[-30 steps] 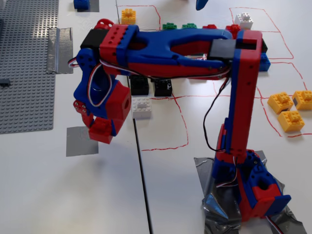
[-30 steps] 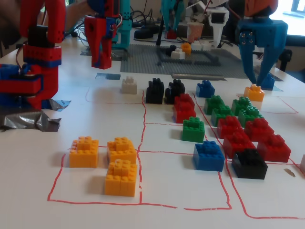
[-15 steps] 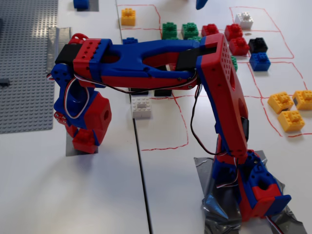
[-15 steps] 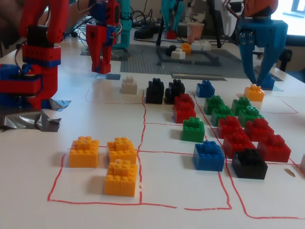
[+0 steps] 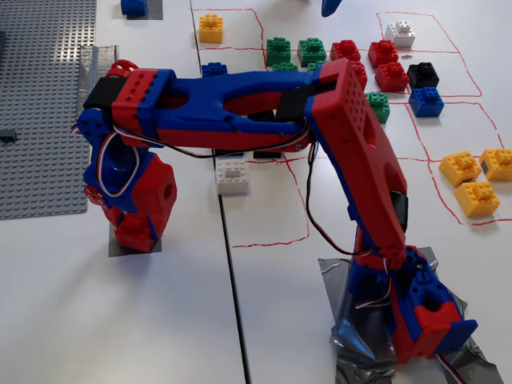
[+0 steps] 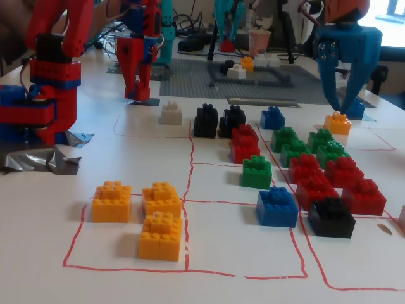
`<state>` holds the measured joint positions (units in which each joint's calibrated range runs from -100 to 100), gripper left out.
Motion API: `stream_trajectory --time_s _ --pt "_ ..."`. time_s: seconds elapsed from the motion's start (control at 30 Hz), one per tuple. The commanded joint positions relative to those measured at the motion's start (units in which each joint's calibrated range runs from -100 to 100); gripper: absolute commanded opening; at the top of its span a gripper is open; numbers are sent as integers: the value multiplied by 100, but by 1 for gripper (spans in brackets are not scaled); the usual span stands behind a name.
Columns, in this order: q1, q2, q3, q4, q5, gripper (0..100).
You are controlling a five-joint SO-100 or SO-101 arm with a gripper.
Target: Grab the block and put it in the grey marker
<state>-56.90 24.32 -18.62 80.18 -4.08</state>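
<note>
- The gripper [image 5: 138,232] points straight down onto the grey marker [image 5: 116,246]; its fingers are closed around the block [image 5: 136,230], a red brick pressed against that patch.
- The red fingers and the red brick blend together, so their outlines are hard to separate; the marker shows only as slivers around them.
- In another fixed view the gripper [image 6: 138,95] stands far off, the block too small to make out.
- A white brick [image 5: 233,177] lies near, to the right of the fingers.
</note>
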Motion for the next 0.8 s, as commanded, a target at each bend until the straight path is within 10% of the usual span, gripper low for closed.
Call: stream_trajectory --time_s 0.0,0.3,0.77 --pt "86 -196 -618 157 -98 6" --pt "86 -147 -772 368 -176 27" --pt "-12 -840 -945 1009 -176 22"
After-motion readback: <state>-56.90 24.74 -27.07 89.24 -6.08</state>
